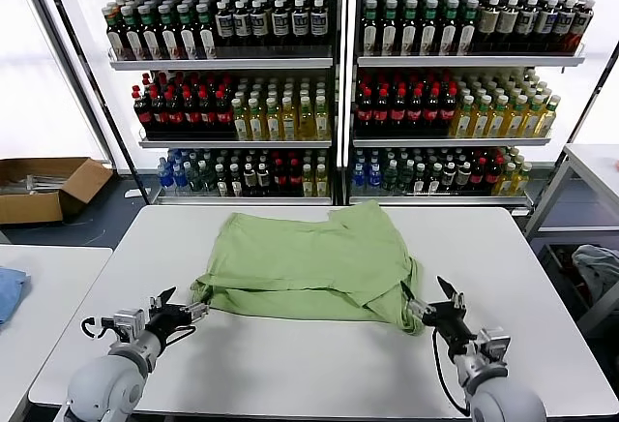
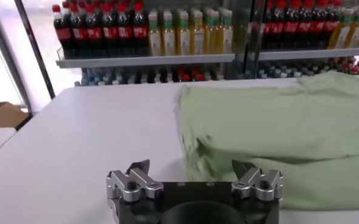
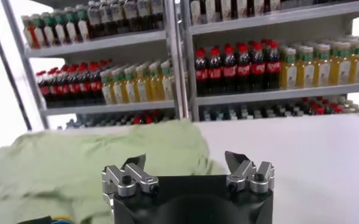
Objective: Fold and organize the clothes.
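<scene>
From the head camera, the green shirt (image 1: 308,265) lies partly folded at the middle of the white table (image 1: 542,277), reaching from centre toward 12 o'clock. The left gripper (image 1: 182,308) sits at 8 o'clock off the shirt's near-left corner, jaws spread and holding nothing. The right gripper (image 1: 432,303) sits at 4 o'clock beside the near-right corner, jaws likewise spread and empty. Shelves of bottles (image 1: 290,93) stand behind the table, and a cardboard box (image 1: 44,188) lies on the floor at 9 o'clock.

In the left wrist view, the left gripper (image 2: 194,173) is released, with the shirt (image 2: 277,134) just beyond its fingers.

In the right wrist view, the right gripper (image 3: 188,170) is released, the shirt (image 3: 94,161) lying just beyond it.
</scene>
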